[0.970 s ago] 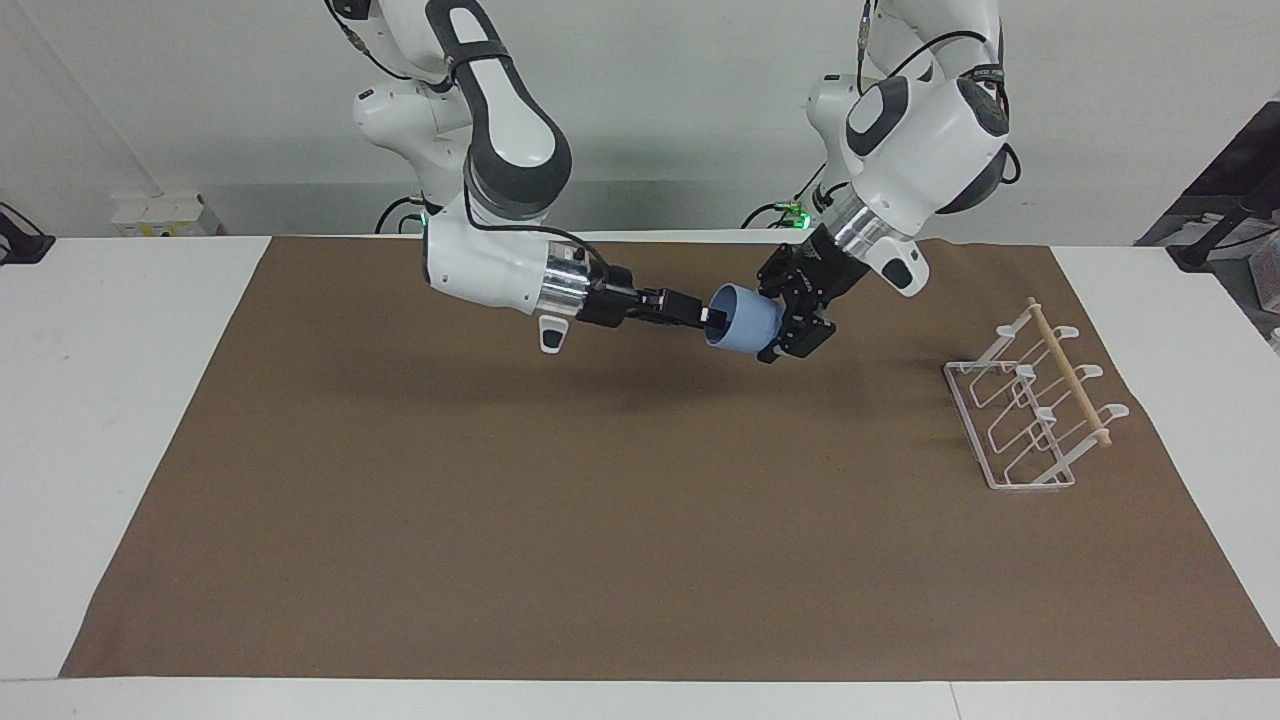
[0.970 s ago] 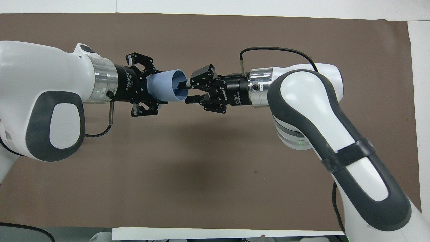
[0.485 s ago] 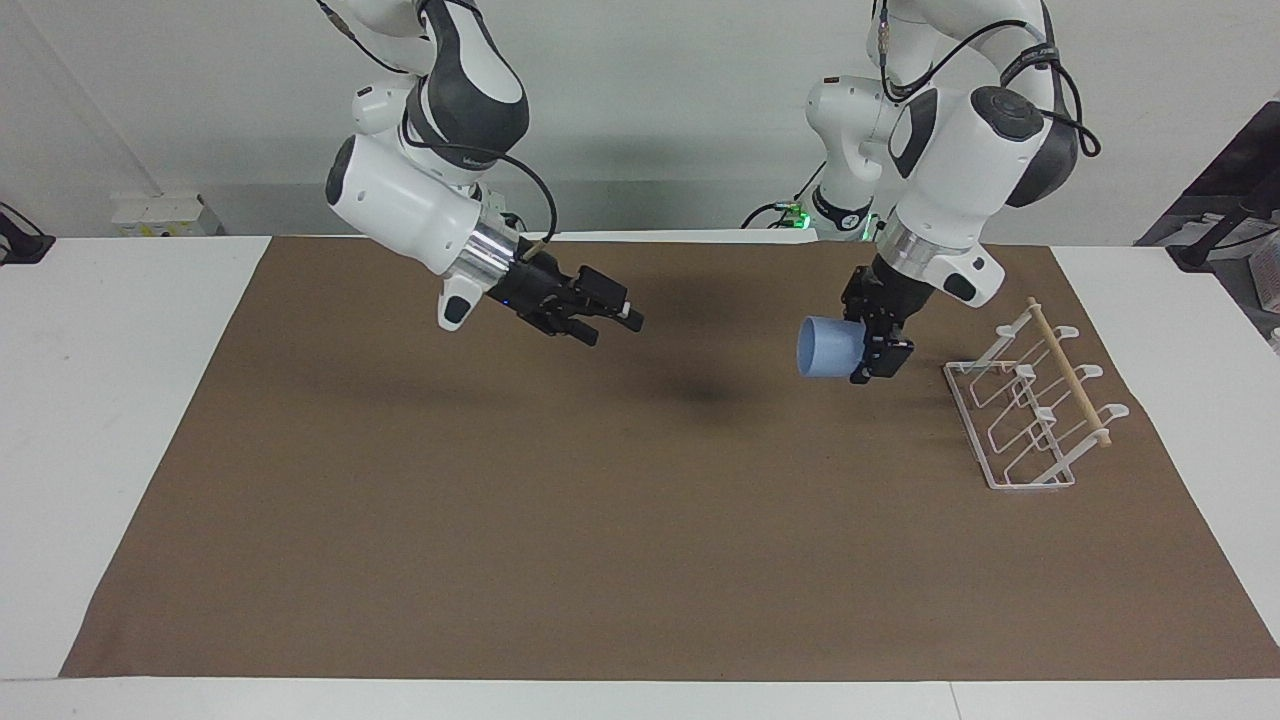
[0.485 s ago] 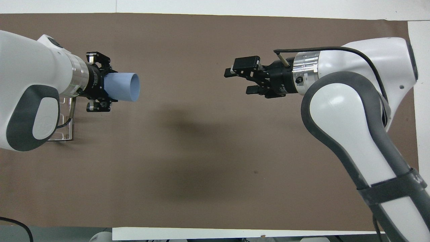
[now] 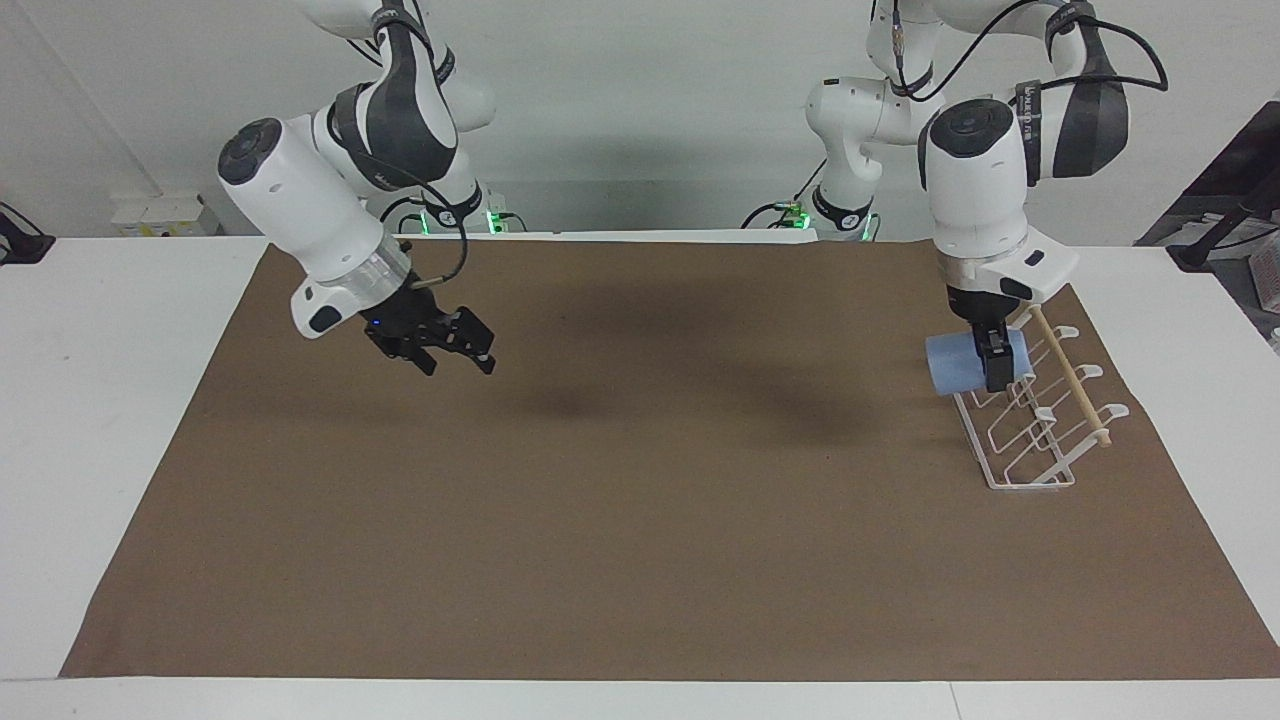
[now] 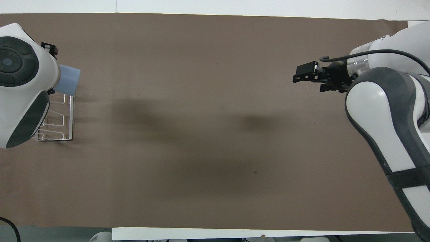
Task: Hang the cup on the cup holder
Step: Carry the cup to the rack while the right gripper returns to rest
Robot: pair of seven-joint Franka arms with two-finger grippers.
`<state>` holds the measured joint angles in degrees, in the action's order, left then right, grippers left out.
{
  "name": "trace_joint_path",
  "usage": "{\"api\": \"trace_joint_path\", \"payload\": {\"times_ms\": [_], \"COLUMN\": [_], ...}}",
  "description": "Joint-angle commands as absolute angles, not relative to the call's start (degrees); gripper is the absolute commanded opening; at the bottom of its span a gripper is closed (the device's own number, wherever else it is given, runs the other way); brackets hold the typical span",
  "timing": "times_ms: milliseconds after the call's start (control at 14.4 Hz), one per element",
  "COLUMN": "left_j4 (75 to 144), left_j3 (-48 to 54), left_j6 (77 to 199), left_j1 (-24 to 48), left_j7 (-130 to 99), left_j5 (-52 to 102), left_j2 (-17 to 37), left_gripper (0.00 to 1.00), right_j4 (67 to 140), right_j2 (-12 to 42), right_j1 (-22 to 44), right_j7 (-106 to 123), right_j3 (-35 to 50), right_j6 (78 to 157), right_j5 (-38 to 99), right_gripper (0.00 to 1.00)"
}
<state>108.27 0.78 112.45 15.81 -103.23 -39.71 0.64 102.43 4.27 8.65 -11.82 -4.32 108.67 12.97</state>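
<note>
Right gripper (image 5: 478,352), black two-finger type on the white right arm, hangs in the air over the brown paper mat (image 5: 640,520) toward the right arm's end of the table. Its fingers are spread and hold nothing. That arm is drawing back toward its own end. In the overhead view the same gripper (image 6: 304,74) shows with both fingers apart above bare mat.

Mid table: only the mat on the white tabletop (image 5: 120,420), with soft shadows of the arms on it.

Left gripper (image 5: 997,362) points down at a slant from the white left arm, over the end of the rack nearer to the robots. Fingers are clamped on the small light-blue plastic tumbler (image 5: 962,362), handleless, held on its side in the air. In the overhead view a strip of the cup (image 6: 69,81) sticks out from under the arm's wrist, and the gripper itself is mostly hidden there.

The small white wire cup holder (image 5: 1025,440) with a rectangular base, slanted loop prongs and a light wooden dowel (image 5: 1075,385) on top stands on the mat at the left arm's end of the table. The cup is at the rack's robot-side end, above the base wire; cannot tell whether it touches a prong. Overhead, the rack's base (image 6: 55,129) shows just beside the arm, with the cup over its end.
</note>
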Motion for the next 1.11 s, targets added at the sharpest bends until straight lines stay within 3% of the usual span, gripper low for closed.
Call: {"api": "trace_joint_path", "payload": {"times_ms": [0,416,624,762,1040], "left_j4": [108.6,108.3,108.9,110.9,114.4], "left_j3": [1.2,1.1,1.2,1.3,1.4], "left_j6": [111.6,111.6,111.1,108.6,107.5], "left_j1": [14.4,12.9,13.0,13.6,14.2], "left_j7": [-104.1,-109.4,-114.7,-116.1,-119.3], "left_j5": [-52.4,-75.9,-80.7,-80.7,-80.6], "left_j2": [2.2,10.3,11.5,11.3,11.2], "left_gripper": [0.4,0.4,0.4,0.4,0.4], "right_j4": [96.8,86.1,85.8,86.1,88.7], "right_j2": [4.0,2.2,1.4,0.3,-1.7], "right_j1": [7.3,1.2,1.2,5.0,3.9], "right_j7": [-11.5,-4.3,-1.9,-0.4,-0.2], "right_j3": [-3.8,-3.9,-4.2,-8.2,-8.3], "right_j6": [100.1,82.6,79.0,78.2,78.4], "right_j5": [3.7,-4.1,-5.4,-3.4,-1.2], "right_gripper": [0.99,0.99,0.99,0.99,0.99]}}
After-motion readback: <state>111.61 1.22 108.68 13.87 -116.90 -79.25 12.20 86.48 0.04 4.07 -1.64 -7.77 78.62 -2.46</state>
